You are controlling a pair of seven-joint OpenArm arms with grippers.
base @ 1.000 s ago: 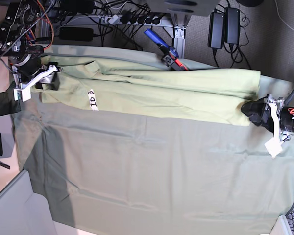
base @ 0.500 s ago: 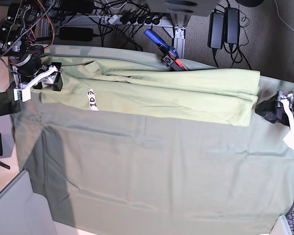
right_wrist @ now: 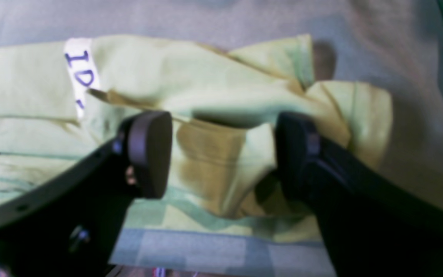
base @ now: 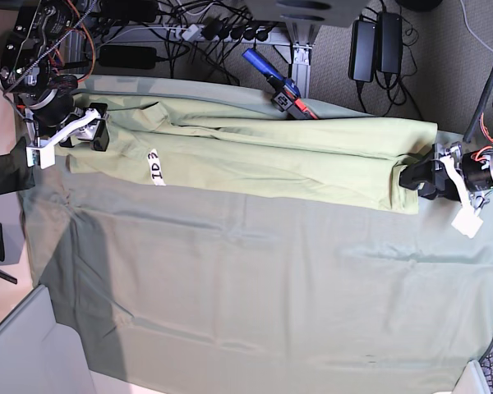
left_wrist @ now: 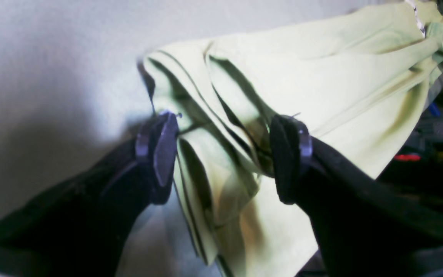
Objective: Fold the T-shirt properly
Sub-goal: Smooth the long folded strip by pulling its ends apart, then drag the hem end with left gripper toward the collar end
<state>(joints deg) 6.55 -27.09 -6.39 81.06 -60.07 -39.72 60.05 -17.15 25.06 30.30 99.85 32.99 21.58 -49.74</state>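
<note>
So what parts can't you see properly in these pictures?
- White tag: right wrist view, a fold hides its last mark.
- T-shirt: left wrist view, bottom edge cuts it off.
- Left end effector: base view, too small to see whether it grips.
- Right end effector: base view, same.

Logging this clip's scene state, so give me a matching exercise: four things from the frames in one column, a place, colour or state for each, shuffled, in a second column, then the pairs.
1. T-shirt
2. white tag
3. left gripper
4. table cloth

A. open, shirt hem between its pads
B. dull grey-green, spread under everything
C. marked "ID 3"
D. pale yellow-green, folded into a long strip

Pairs: 1-D, 2-C, 3-A, 4-B
</note>
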